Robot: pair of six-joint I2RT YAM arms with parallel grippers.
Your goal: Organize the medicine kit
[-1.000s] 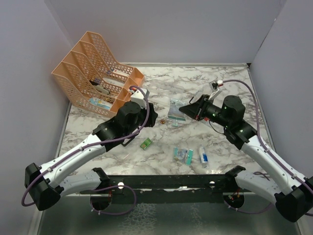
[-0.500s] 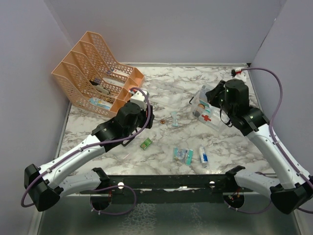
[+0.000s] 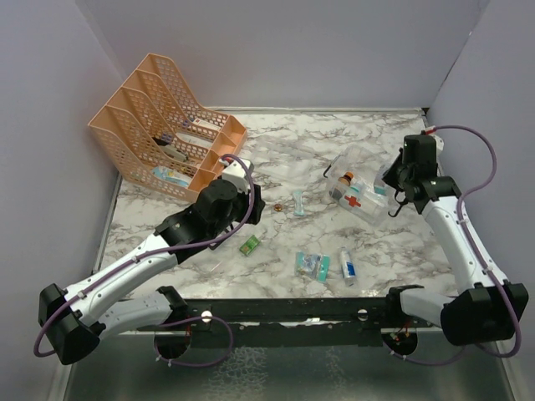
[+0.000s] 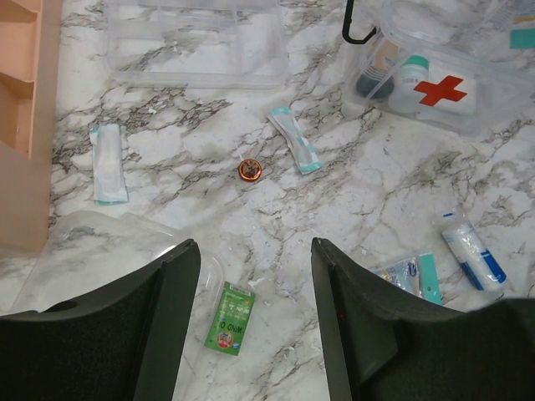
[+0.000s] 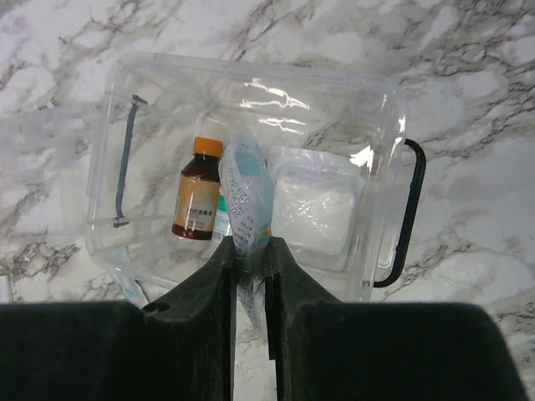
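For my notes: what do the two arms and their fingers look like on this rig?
The left arm and right arm match: white shell links between bulky black joint housings. A mauve cable loops loosely along each. The fingers are broad, flat and matte black, with no markings visible.

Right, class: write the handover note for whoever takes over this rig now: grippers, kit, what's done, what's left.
Left gripper: open, empty, above the green sachet.
Right gripper: shut on a clear packet, over the open medicine kit.
Done: brown bottle and white pad lie in the kit.
Left: drop the packet in; green sachet, teal-edged strip, tube and teal packets lie loose on the table.
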